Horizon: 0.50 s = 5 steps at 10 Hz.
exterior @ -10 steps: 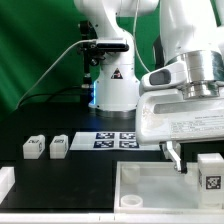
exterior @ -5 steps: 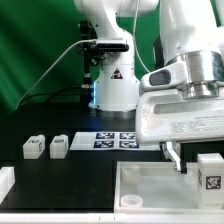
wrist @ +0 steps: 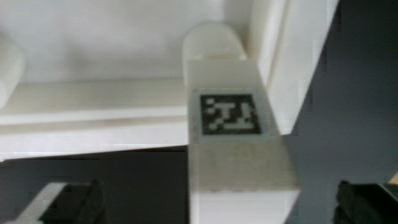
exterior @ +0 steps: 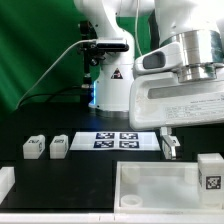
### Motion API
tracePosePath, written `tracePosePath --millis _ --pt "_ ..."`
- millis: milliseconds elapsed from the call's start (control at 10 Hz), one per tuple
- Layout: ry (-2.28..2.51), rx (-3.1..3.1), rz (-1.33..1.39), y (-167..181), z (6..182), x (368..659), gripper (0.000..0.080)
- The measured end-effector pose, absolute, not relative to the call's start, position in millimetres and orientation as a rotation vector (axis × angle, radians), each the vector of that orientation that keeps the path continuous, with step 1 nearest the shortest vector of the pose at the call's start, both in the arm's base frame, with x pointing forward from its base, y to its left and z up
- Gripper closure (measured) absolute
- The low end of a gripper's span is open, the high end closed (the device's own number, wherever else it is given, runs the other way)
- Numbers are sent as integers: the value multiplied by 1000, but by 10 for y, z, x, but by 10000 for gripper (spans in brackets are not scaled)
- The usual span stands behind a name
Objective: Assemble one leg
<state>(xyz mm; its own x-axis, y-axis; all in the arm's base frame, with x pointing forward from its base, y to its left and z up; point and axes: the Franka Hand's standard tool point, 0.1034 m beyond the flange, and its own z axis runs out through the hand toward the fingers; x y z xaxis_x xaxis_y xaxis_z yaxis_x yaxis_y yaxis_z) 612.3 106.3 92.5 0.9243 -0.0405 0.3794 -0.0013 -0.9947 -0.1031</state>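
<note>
In the exterior view there are four legs on the dark tabletop (exterior: 85,170). Two sit close side by side at the view's left, the left leg (exterior: 33,148) and its neighbour (exterior: 59,147). A third leg (exterior: 210,172), with a tag on its face, is at the view's right. It stands at the right end of the one rimmed panel (exterior: 150,168), though I cannot tell whether it is inside the rim or just beside it. One marker board (exterior: 120,140) lies between the pair and the arm. The fingers (exterior: 170,146) hang above the tabletop behind the panel, holding nothing. In the wrist view one tagged leg (wrist: 231,150) runs along the panel wall (wrist: 107,100). The two dark fingers (wrist: 63,205) are spread wide on either side of the leg, clear of it.
</note>
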Motion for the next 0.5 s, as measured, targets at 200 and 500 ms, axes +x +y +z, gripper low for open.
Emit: tracePosePath --millis 200,500 --pt "64 -2983 -229 1099 1005 6238 150" --pt "45 -2988 59 1142 957 6282 150"
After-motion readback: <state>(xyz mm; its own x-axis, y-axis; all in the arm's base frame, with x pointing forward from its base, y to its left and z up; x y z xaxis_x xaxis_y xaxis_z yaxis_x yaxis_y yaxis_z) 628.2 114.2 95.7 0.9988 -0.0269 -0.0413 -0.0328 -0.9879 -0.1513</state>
